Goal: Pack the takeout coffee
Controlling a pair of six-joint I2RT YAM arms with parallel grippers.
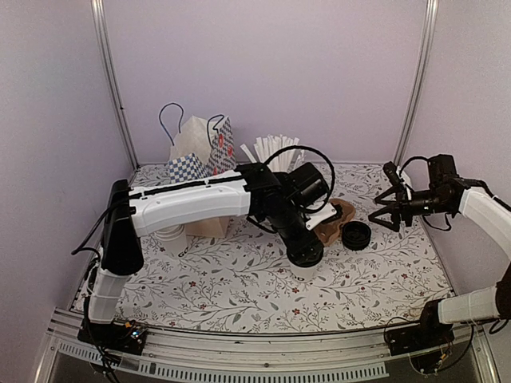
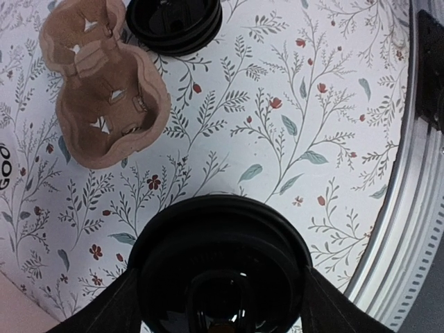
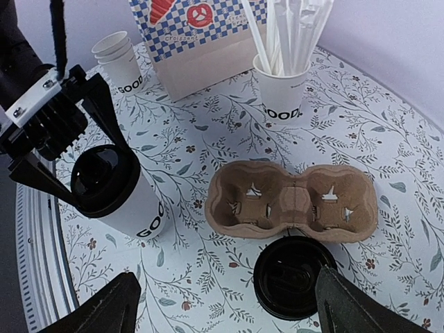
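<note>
The left hand (image 3: 104,173) reaches down over the coffee (image 3: 142,211). One finger lies against each side of the black lid's rim, so it looks pinched there, though how firmly I cannot tell. Holding it at the rim rather than around the paper wall would, I judge, keep the cup upright and unsquashed for a lift into a well. The coffee sits right under that hand, on the desk (image 3: 388,139) or barely off it, since its base is hard to read. The carrier (image 3: 291,201) lies just beyond the fingers with both wells open and nothing in them, probably set there so the move is short. A small stack of spare lids (image 3: 291,277) lies flat against the carrier's near side. The right hand (image 1: 389,214) hangs spread wide and holds nothing. It is well clear of the carrier's far end, likely moving in to take a spare lid. Past the left hand stand a checked bag (image 3: 201,48), a straw cup (image 3: 281,97) and a cup stack (image 3: 118,59). From above, the left arm covers the coffee only in part. The left wrist view shows only the lid, never the cup wall. The lettering is cut to a few letters, the bag's mouth is cropped, and whether the lid is fully seated cannot be made out.
</note>
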